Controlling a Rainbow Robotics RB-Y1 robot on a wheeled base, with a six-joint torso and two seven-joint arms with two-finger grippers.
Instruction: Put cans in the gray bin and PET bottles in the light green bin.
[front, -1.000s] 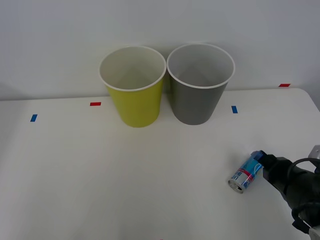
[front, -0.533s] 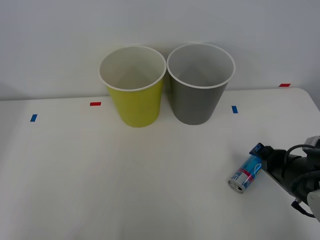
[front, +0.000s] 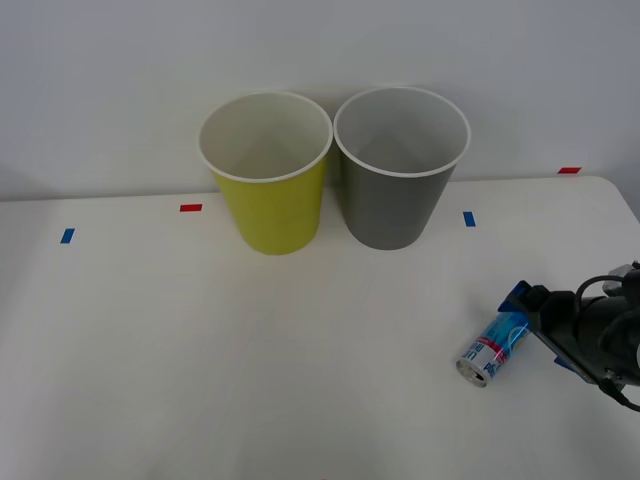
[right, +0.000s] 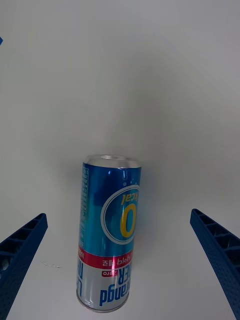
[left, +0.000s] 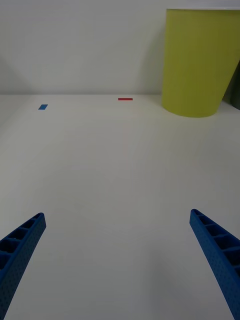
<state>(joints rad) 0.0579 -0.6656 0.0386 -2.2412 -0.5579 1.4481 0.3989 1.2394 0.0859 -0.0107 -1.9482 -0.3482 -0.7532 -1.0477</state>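
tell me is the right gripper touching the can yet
Apart. In the right wrist view the can lies on its side below the right gripper's open blue fingers, with bare table showing on both sides of it.

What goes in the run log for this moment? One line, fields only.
stage: approach | right gripper: open, above can | can: lying on table | left gripper: open, idle | gray bin: no can inside
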